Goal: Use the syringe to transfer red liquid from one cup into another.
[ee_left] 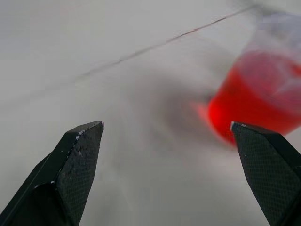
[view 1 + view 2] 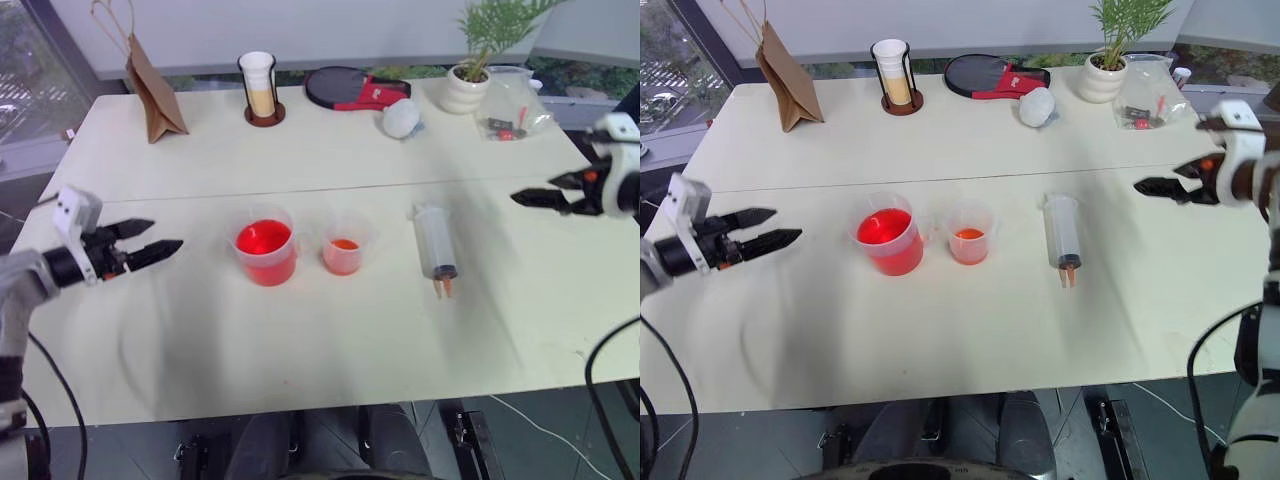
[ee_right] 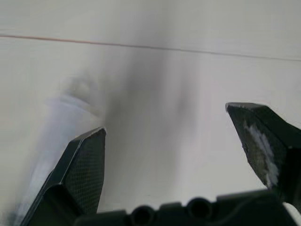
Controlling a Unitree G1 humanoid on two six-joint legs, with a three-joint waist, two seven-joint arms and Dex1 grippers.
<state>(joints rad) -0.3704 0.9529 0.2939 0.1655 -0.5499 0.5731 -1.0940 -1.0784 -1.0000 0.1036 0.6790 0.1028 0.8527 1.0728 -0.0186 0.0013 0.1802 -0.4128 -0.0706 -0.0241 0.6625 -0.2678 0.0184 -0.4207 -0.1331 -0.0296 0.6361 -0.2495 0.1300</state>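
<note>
Syringe point(image 2: 436, 243): flat on desk point(image 2: 300, 340), right of both cups, long axis near-far, tip nearward.
Right end effector point(image 2: 540, 198): wide, empty, nearer; syringe lies left.
Left end effector point(image 2: 150, 240): wide, empty.

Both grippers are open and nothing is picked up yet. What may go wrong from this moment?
1. The syringe lies flat on the table, so the right gripper may roll or push it instead of gripping it.
2. The larger cup and the smaller cup stand close together; a wide approach may knock one over and spill the red liquid.
</note>
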